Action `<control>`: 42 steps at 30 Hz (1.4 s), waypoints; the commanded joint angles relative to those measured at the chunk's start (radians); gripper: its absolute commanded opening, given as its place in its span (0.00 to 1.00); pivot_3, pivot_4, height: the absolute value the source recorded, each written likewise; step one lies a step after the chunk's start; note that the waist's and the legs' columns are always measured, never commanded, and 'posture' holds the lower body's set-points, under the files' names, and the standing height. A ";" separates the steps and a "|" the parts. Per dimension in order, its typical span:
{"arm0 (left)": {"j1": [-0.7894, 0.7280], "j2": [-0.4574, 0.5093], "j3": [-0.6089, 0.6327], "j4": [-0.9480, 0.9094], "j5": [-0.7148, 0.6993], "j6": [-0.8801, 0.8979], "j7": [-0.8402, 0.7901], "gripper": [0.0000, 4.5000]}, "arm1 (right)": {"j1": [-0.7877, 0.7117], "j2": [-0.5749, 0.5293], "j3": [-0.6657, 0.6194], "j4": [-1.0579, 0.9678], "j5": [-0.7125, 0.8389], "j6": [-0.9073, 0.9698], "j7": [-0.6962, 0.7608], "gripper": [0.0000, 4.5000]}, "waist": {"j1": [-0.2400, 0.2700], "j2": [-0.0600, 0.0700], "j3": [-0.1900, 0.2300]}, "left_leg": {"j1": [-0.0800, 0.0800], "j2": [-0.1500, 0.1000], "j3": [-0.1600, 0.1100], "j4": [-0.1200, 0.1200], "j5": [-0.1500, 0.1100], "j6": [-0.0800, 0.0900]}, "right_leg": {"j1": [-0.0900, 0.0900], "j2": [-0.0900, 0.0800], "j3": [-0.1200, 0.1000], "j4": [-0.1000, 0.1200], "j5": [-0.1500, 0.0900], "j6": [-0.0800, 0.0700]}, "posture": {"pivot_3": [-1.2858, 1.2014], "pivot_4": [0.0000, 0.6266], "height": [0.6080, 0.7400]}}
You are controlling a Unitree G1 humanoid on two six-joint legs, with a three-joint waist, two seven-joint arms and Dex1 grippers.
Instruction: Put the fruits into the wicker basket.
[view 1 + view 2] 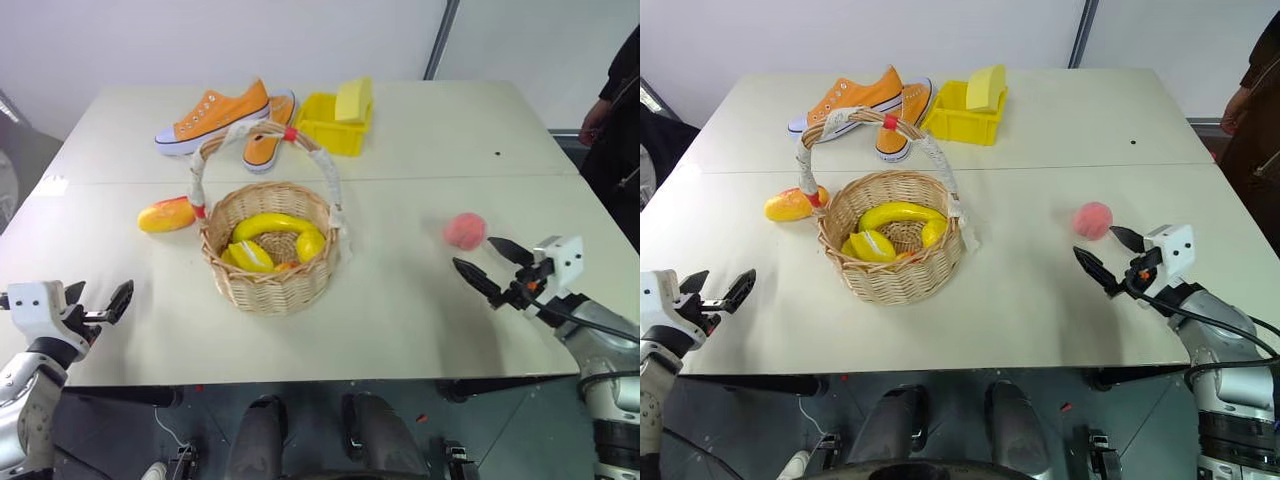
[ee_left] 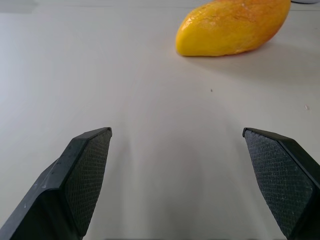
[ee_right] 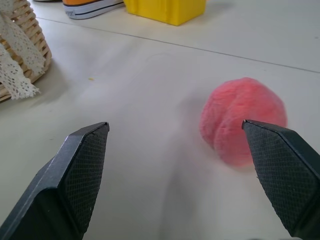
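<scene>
Showing no legible writing: sneakers [image 1: 225, 120]

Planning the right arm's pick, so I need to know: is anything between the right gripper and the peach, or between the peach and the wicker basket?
Nothing visible. The right gripper is open with bare table between it and the peach. The stretch from the peach to the wicker basket is bare too.

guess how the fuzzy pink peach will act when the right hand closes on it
The round, fuzzy pink peach will probably roll if nudged off-centre, lying free on the flat white table. Its fuzzy skin should resist slipping. The open right hand looks wide enough to take it.
</scene>
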 commanded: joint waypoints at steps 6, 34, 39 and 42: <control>-0.031 0.010 0.008 -0.008 0.007 -0.029 0.007 1.00 | -0.009 -0.012 -0.017 -0.030 0.019 -0.029 0.023 0.99 | -0.001 0.000 0.000 | 0.000 0.000 0.000 0.000 0.000 0.000 | 0.000 0.000 0.000 0.000 0.000 0.000 | 0.52 0.24 1.00; -0.791 0.352 -0.634 0.667 0.605 -0.358 -0.219 1.00 | -0.248 -0.177 0.156 -0.624 0.388 0.365 0.022 0.99 | 0.001 -0.002 0.001 | -0.001 -0.001 0.002 -0.005 0.000 0.000 | -0.003 0.001 0.000 -0.001 0.001 0.005 | 0.52 0.24 1.00; -0.874 0.325 -0.662 0.818 0.616 -0.403 -0.279 1.00 | -0.230 -0.167 0.171 -0.640 0.389 0.346 0.020 0.99 | -0.001 -0.003 0.001 | -0.001 -0.001 0.002 -0.005 0.000 0.000 | -0.003 0.002 -0.001 0.000 0.001 0.006 | 0.52 0.24 1.00; -0.902 0.320 -0.671 0.875 0.630 -0.438 -0.280 0.89 | -0.226 -0.160 0.181 -0.642 0.384 0.337 0.018 1.00 | -0.001 -0.003 0.001 | -0.001 -0.001 0.002 -0.004 0.000 0.000 | -0.003 0.002 -0.001 0.001 0.002 0.006 | 0.52 0.24 1.00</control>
